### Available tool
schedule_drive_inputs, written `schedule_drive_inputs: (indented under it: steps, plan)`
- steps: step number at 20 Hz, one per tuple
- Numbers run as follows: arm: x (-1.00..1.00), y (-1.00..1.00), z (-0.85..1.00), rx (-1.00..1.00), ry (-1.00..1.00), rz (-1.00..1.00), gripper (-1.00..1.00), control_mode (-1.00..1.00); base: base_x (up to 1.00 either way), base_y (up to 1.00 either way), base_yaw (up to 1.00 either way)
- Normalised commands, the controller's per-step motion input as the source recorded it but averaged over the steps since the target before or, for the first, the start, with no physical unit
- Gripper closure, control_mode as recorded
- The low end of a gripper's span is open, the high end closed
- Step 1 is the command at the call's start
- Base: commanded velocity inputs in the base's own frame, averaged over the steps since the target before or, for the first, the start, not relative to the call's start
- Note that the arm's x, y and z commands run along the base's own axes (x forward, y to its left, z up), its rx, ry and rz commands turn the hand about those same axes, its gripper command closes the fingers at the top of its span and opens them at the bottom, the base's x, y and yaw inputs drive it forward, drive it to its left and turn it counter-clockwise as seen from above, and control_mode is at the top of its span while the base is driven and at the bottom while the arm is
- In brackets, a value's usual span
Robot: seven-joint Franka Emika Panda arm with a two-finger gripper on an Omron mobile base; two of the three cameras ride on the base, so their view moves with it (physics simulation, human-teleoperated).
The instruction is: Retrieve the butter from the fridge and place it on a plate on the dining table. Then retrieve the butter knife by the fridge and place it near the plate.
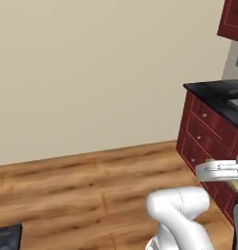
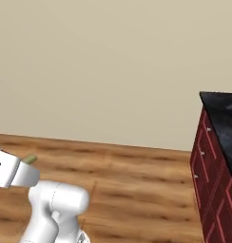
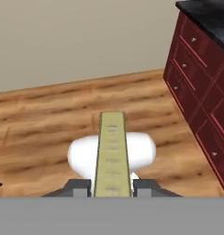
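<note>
Left base view: mounted behind the arm (image 1: 182,215), to its left, facing forward and down across the wood floor (image 1: 77,190) toward a plain beige wall (image 1: 91,68). The red cabinets (image 1: 204,132) with their black tabletop (image 1: 213,95) stand at the right edge.

Right base view: mounted behind the arm on its right, same heading. It shares the floor, the wall and the cabinets, which again stand at the right edge.

Hand view: looks along the gripper (image 3: 113,187) from close range, down over the floor toward the wall, with the cabinets at upper right.
</note>
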Motion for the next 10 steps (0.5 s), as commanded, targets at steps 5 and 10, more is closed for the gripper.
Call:
schedule_drive_inputs:
  steps: [5,10]
  plan:
    - [0.00,0.00,0.00,0.00,0.00,0.00,1.00,1.00,1.00,0.00,0.07]
    - [0.00,0.00,0.00,0.00,0.00,0.00,1.00,1.00,1.00,0.00,0.23]
